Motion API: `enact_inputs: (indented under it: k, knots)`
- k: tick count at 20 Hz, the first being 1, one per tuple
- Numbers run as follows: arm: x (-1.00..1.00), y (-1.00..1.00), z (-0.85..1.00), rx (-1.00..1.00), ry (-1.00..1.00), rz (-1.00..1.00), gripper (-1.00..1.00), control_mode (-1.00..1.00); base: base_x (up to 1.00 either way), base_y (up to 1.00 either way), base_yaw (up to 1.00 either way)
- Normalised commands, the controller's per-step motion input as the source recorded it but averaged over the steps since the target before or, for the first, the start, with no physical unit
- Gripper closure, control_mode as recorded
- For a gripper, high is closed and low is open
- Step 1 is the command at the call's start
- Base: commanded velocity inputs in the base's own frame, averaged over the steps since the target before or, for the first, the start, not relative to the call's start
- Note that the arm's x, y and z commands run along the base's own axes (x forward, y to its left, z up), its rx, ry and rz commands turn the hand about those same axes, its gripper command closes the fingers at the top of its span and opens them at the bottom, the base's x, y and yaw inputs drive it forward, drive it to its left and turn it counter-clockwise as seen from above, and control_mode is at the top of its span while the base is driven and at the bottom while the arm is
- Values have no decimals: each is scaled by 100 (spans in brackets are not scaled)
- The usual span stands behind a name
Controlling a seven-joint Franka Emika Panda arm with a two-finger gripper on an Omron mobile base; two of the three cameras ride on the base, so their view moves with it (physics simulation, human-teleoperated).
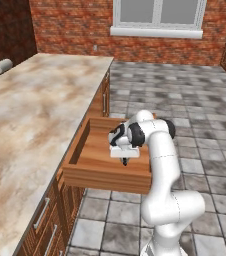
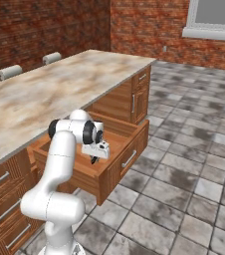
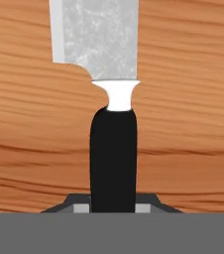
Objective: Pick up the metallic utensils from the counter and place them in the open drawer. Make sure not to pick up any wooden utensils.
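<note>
Over on the left, the long marbled worktop (image 1: 30, 115) runs away toward the brick wall, with a small grey seat back standing behind its far left edge; from the other side a second seat back shows beside it along that same far edge. Below the near end of the worktop sit narrow cabinet drawers with metal bar handles (image 1: 41, 214).

Moving right, the open drawer (image 1: 107, 176) juts out from the long side of the worktop over the grey tiled floor (image 1: 205, 125). It is a wide, shallow wooden box with a metal bar handle on its flat front, and its wooden bottom is bare where the arm does not cover it.

Right of that again, the white arm (image 1: 165, 175) bends over the drawer from the floor side, its hand pointing down into the box. The gripper (image 1: 125, 161) hangs just above the drawer bottom, close to the front wall and toward the right half of the drawer.

Looking along the hand, the jaws are clamped on the knife (image 3: 104, 99): its black handle (image 3: 113, 158) rises from between the two dark finger tips (image 3: 82, 208), a white collar follows, and the silver blade (image 3: 96, 34) points away over the drawer's wood grain. Whether the blade touches the drawer bottom, I cannot tell.
</note>
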Motion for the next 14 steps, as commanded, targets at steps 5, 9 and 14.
enact_inputs:
  k: [5,9,14]
  knots:
    - [0,0,-1,0,2,0,100,-100,0,0,0]
    - [0,0,2,0,1,0,-100,-100,0,0,0]
    - [0,0,10,0,8,0,-100,-100,0,0,0]
